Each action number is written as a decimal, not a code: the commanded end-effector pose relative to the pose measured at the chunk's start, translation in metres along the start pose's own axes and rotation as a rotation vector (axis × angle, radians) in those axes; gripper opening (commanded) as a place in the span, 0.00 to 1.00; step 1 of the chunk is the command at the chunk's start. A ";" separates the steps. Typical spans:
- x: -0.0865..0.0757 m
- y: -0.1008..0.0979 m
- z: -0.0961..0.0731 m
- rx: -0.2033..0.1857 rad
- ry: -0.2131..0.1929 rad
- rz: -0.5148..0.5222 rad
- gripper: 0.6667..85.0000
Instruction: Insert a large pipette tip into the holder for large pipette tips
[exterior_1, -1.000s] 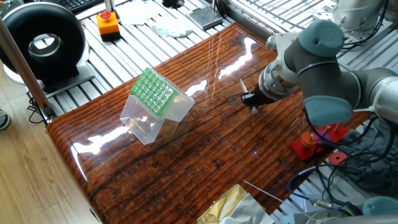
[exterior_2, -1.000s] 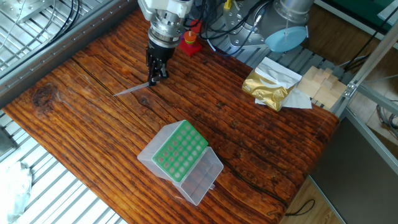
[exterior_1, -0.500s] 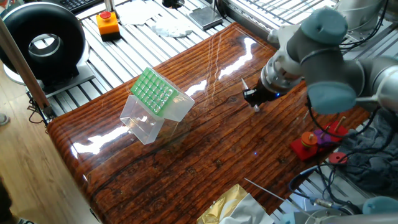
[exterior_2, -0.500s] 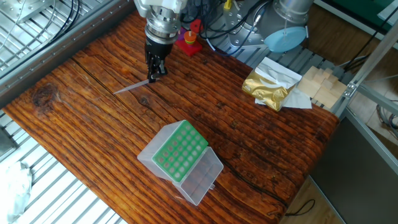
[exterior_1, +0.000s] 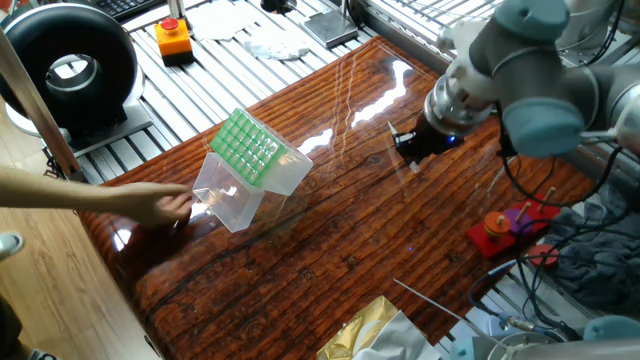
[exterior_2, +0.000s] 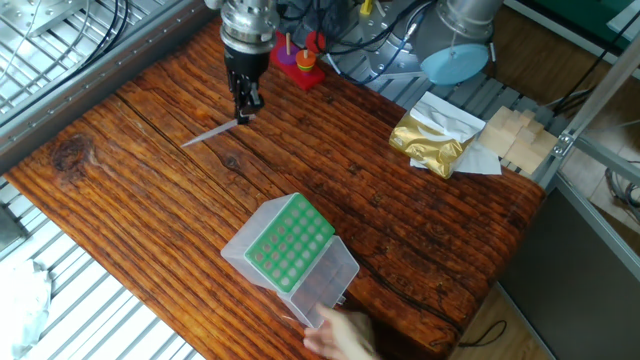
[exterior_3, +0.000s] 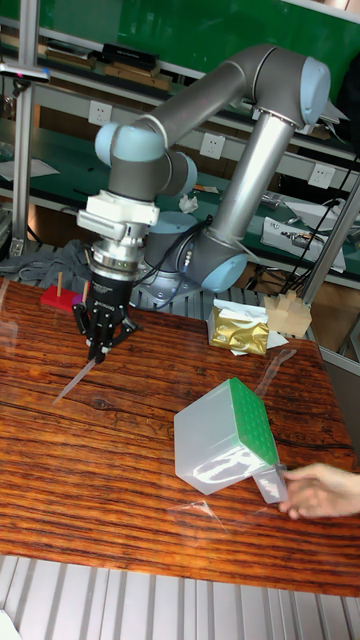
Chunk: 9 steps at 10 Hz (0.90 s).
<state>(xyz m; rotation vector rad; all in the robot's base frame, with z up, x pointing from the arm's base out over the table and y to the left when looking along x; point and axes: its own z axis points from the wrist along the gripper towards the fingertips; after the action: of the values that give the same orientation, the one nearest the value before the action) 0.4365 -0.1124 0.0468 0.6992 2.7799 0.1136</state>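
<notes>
Trouble could start with the grip. Our gripper (exterior_3: 99, 349) is closed on the thick end of the tip (exterior_3: 76, 379), and the tip slants down from the jaws with its point at or very near the table (exterior_2: 420, 240), close to the far edge as the tall view shows it. We cannot quite tell whether the point is touching the wood. So shallow a hold at one end may let the tip swing or slip free as we lift it.

The holder (exterior_2: 292, 243) sits well apart from the gripper, near the opposite edge, and it lies tipped over, its green grid facing sideways and upward instead of level. A tip brought straight down would meet the holes at an angle, then glance off or jam.

A person's hand (exterior_3: 318, 491) is touching the holder's clear lid (exterior_1: 228, 198) at the table's edge. If the hand shifts the holder while we travel, our aim goes stale, and our arm would be moving toward fingers.
</notes>
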 end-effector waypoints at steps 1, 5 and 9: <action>-0.006 0.010 -0.023 -0.069 0.039 0.007 0.04; -0.006 0.020 -0.030 -0.115 0.059 -0.012 0.04; 0.006 0.038 -0.033 -0.169 0.126 0.025 0.01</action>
<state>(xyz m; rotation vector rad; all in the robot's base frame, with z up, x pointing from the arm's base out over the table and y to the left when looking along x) 0.4397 -0.0894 0.0759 0.6770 2.8260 0.3216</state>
